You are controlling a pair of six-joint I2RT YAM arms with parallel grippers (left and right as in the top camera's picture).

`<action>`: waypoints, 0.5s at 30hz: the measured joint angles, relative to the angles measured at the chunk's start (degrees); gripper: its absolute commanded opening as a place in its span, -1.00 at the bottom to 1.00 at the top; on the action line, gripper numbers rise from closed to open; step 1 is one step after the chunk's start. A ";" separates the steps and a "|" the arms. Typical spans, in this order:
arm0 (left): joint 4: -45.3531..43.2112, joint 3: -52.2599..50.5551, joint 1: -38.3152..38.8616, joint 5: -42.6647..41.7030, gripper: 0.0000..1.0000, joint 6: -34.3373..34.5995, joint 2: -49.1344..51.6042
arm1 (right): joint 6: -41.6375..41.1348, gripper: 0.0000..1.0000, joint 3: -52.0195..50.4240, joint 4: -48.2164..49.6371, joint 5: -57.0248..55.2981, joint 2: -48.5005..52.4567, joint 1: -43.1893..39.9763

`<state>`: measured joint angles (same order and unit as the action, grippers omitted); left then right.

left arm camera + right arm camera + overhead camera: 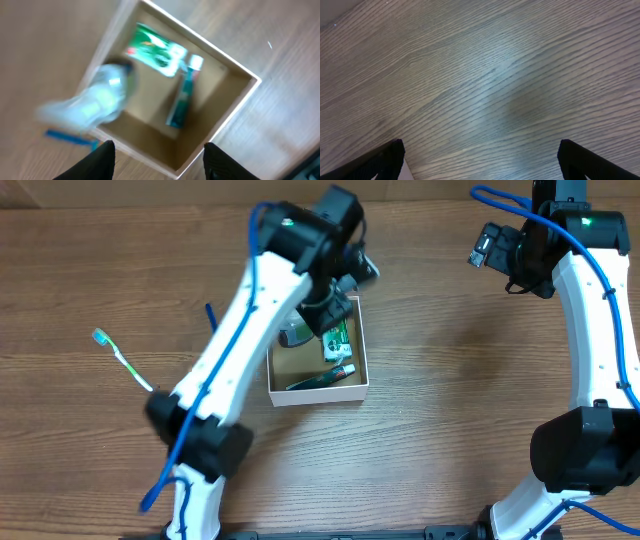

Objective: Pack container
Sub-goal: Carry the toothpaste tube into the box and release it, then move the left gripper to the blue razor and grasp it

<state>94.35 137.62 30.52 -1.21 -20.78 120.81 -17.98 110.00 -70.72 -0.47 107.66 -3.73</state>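
The container (320,393) is a square box with white walls and a brown inside, at the table's middle. In it lie a green packet (337,338) and a teal tube (320,378). A clear bottle (293,333) stands inside it at the back left. My left gripper (325,308) hovers over the box's far side, open and empty. The left wrist view shows the container (225,122), the packet (155,50), the tube (182,97) and the blurred bottle (95,102) above the open fingers (159,162). My right gripper (500,250) is open and empty (480,160) over bare wood at the far right.
A toothbrush with a green head (120,360) lies on the table at the left. A thin blue item (211,315) lies left of the box, partly hidden by my left arm; it also shows in the left wrist view (70,137).
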 measured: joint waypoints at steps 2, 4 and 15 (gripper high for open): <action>-0.92 0.61 -2.10 3.37 0.18 4.72 -3.80 | 0.00 1.00 0.00 0.00 0.00 0.00 0.00; -1.33 1.07 -6.27 6.82 0.20 10.78 -6.34 | 0.02 1.00 0.00 0.00 0.00 0.00 0.00; -12.66 -10.64 -28.28 11.08 0.44 39.43 -2.86 | 0.00 1.00 0.00 0.00 0.00 0.00 0.00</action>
<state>81.69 126.98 2.24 9.87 18.65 117.95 -17.98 110.00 -70.72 -0.47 107.66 -3.73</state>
